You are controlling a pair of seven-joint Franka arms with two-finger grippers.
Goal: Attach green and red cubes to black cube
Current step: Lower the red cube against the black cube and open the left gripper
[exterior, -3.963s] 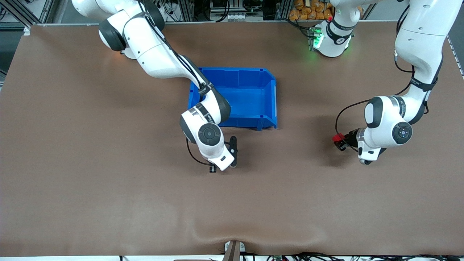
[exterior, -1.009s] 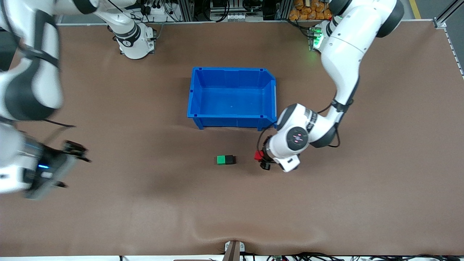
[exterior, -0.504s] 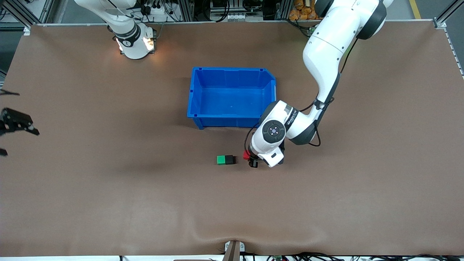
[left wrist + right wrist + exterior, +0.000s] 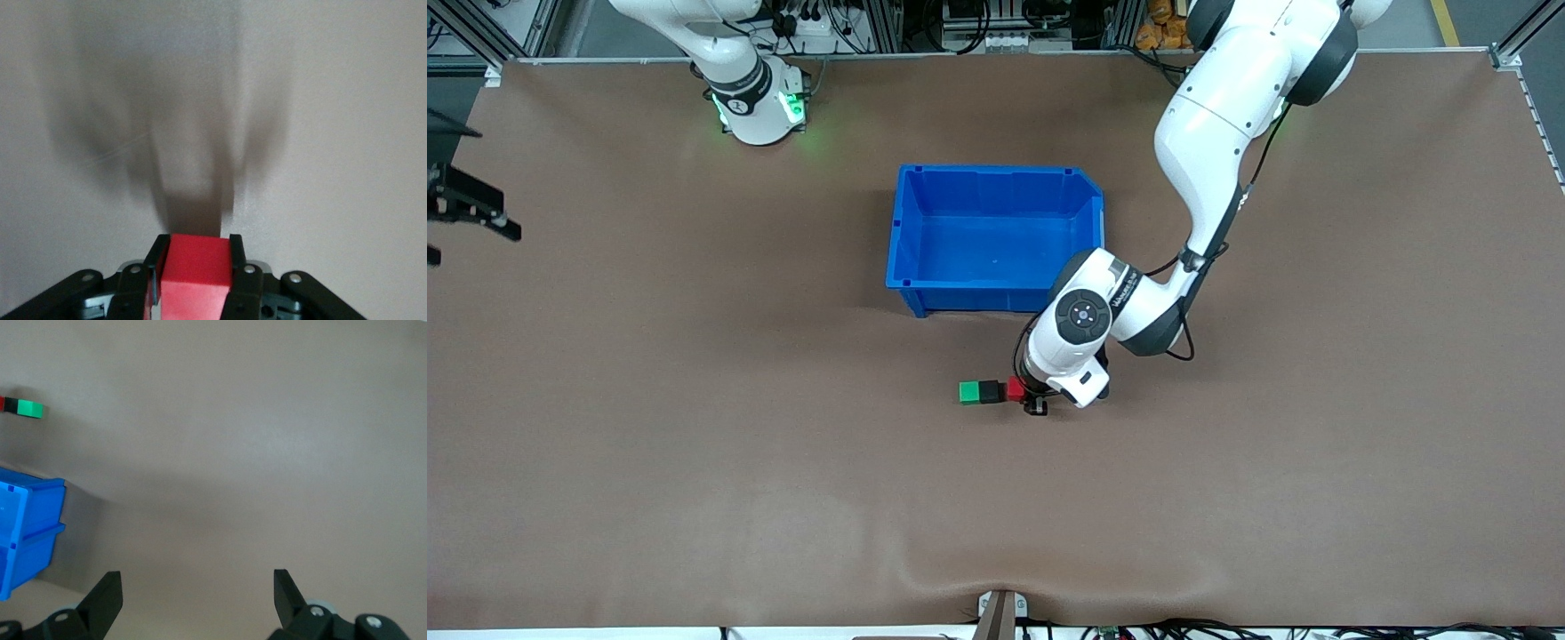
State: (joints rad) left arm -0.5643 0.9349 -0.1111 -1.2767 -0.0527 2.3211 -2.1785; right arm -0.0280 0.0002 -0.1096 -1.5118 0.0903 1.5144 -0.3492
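Near bench middle, left gripper, clamped on red cube, is pressing it to black cube w/ green cube; next probably release. Right gripper, fingers apart, is waiting at bench edge.

White arms, black joints, cables; bases seemingly green-lit.

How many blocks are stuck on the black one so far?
Done: the green cube already sits against the black cube on the table. In hand: the left gripper is shut on the red cube, right at the black cube's free side. Left: let go. The right gripper waits open.
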